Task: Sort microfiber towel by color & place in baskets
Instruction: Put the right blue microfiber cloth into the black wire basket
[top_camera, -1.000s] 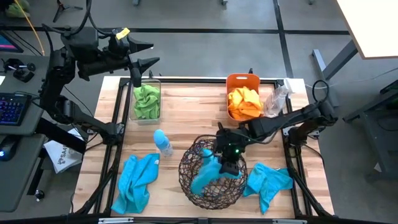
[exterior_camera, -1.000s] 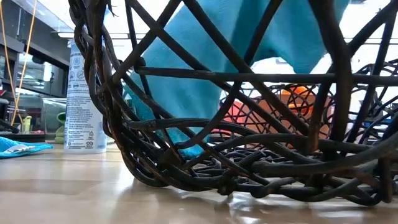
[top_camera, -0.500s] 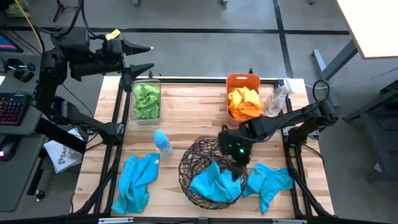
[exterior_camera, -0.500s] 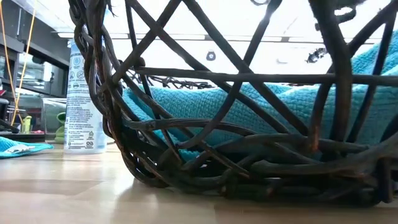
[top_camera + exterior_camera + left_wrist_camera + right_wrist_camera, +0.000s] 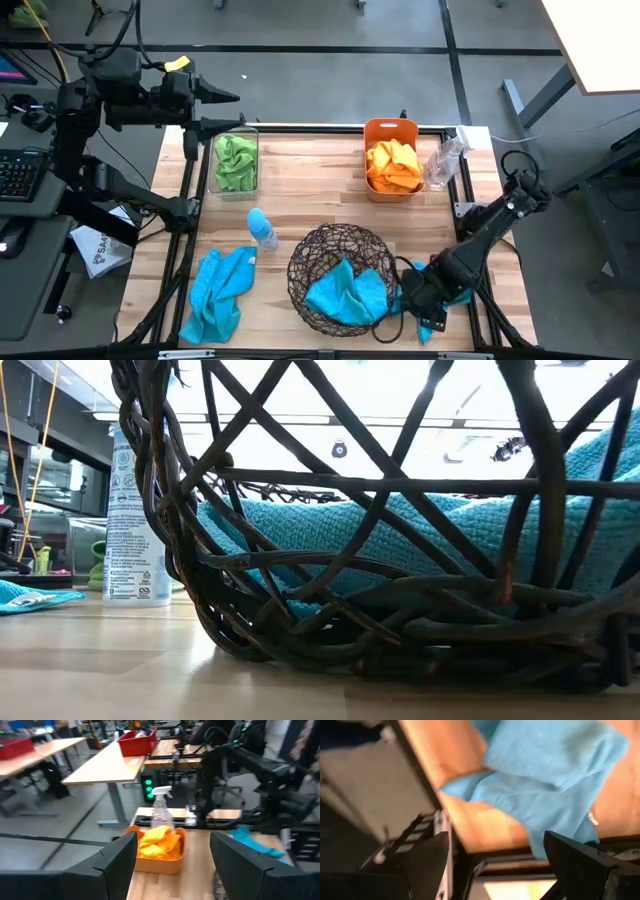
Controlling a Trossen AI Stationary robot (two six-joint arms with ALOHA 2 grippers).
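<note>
While you look down from the high view, you see the round dark-brown wire basket (image 5: pixel 340 278) at the near middle of the wooden table (image 5: pixel 310 190), with one turquoise microfiber towel (image 5: pixel 345 293) lying loose inside it. The right gripper (image 5: pixel 425 300) sits low at the near right corner, over a second turquoise towel (image 5: pixel 447 297) that peeks out from under the arm; from up here you cannot tell how its fingers stand. A third turquoise towel (image 5: pixel 220 290) lies crumpled at the near left, with a small blue-capped clear bottle (image 5: pixel 261 229) just beyond it. Green towels (image 5: pixel 237 162) fill the clear plastic rectangular bin (image 5: pixel 236 134) at the far left, and orange towels (image 5: pixel 392 165) fill the salmon-orange rectangular basket (image 5: pixel 390 130) at the far right, beside a clear spray bottle (image 5: pixel 443 160). The left gripper (image 5: pixel 215 108) hangs beyond the table's far left edge, its fingers parted and holding nothing.

From the low view, you see the wire weave close up, the turquoise cloth resting on the basket floor, and the labelled bottle standing to its side.

Through the left wrist view, both dark fingers (image 5: pixel 117 865) stand wide apart, framing the orange basket.

Through the right wrist view, the fingers (image 5: pixel 427 862) are spread wide, released, with turquoise cloth on the wood between them, ungripped.
</note>
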